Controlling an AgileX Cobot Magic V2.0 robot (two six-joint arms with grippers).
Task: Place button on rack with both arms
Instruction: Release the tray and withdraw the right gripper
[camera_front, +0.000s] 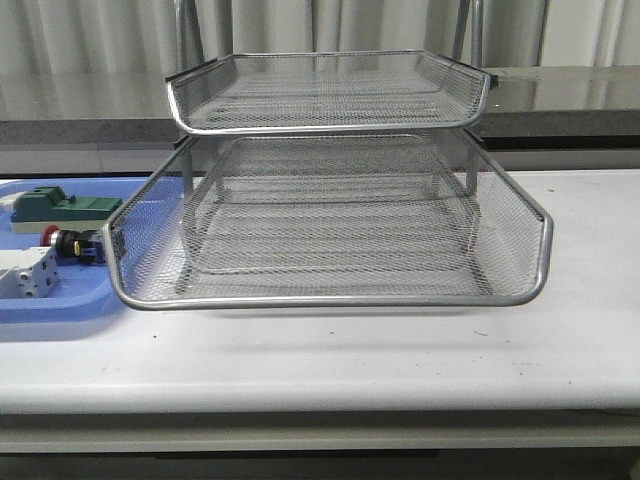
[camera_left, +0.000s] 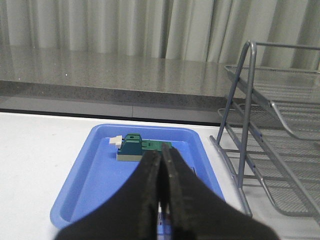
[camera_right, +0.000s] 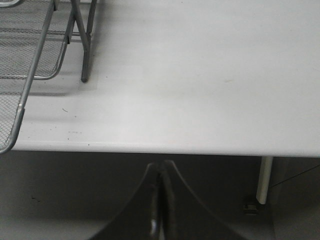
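Observation:
The button, with red head and black body, lies in the blue tray at the table's left. The silver wire-mesh rack stands in the middle of the table. Neither arm shows in the front view. In the left wrist view my left gripper is shut and empty, above the blue tray; the button is hidden behind its fingers. The rack's frame stands beside the tray. In the right wrist view my right gripper is shut and empty, before the table's front edge, off the rack's corner.
A green block part lies at the tray's far end. A white-grey terminal block lies at its near end. A grey counter runs behind the white table. A table leg shows below the edge.

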